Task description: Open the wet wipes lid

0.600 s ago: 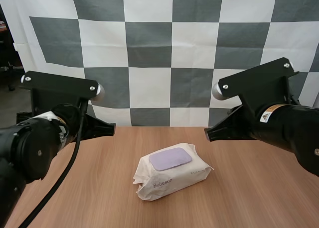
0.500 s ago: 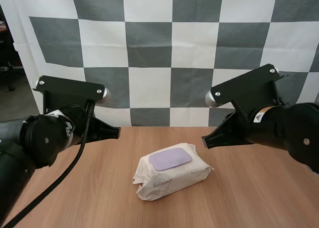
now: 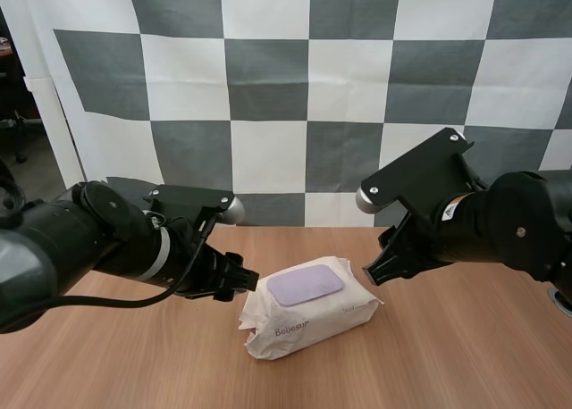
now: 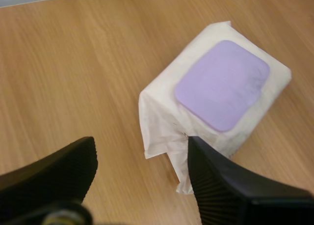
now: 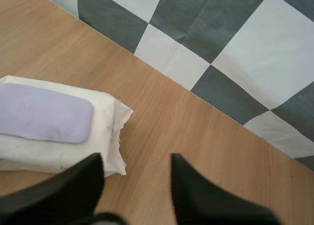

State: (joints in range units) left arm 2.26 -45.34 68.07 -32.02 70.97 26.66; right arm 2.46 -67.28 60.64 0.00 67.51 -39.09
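Pack: we see the pack of wet wipes (image 3: 308, 315) lying flat in the middle of the worktop (image 3: 465, 355), and nothing touches it.
Lid: the lilac lid (image 3: 305, 285) sits on the top face of the pack. It lies flat and shut, so we judge the opening is not yet begun.
Long axis: in the high view the pack runs on a diagonal, with one crimped end nearer to our left arm's side and the other end farther, toward our right arm. The lid lies along the same line.
Left gripper: our left gripper (image 4: 141, 154) is just beside the nearer end of the pack, at about the height of the lid. Its jaws stand wide apart and hold nothing. The corner of the pack lies ahead, between them.
Right gripper: our right gripper (image 5: 136, 161) is just beside the farther end of the pack. Its jaws are also apart and empty. The gap between them faces bare worktop beside the pack, not the lid.
Nearer arm: both are close to the pack, but we judge the left one is better lined up with it.
Coming move: we think one gripper must steady the pack while the other finds an edge of the lid; we cannot tell on which side the lid lifts.
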